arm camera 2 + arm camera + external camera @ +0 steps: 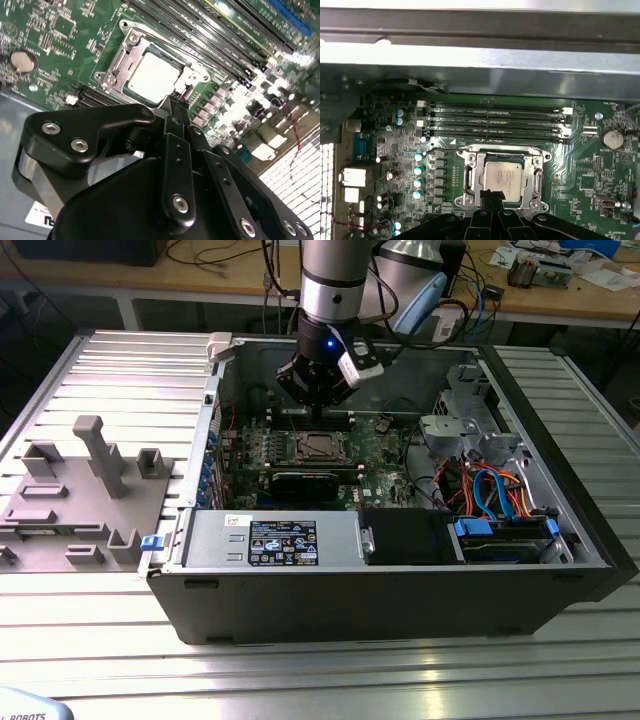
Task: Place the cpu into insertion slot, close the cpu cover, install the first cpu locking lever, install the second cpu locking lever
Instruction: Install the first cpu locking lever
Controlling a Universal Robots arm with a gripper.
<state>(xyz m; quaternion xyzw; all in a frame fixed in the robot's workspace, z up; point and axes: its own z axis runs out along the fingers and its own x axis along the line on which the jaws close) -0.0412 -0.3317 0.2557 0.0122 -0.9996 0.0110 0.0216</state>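
One arm, my claw (318, 390) hanging inside the open computer case (560, 570) in the exterior view, just above the motherboard (385, 455) and over the socket where the cpu (317, 444) sits. Fingers look pinched together, nothing in them.

Second wrist view — cpu (152, 77) lies flat in the insertion slot, silvery top showing through the square window of the cpu cover (192, 75), which looks folded down around it. My fingertips (176, 107) are closed together, empty, just at the socket's edge.

First wrist view — same story: cpu (503, 176) seated, cover frame (470, 177) down over it, memory slots (495, 122) beyond, coin battery (612, 137) off to one side. Claw (491, 196) clenched on nothing, tips near the socket rim.

My read: placing looks done, cover looks closed — I cannot tell whether either locking lever is latched yet.
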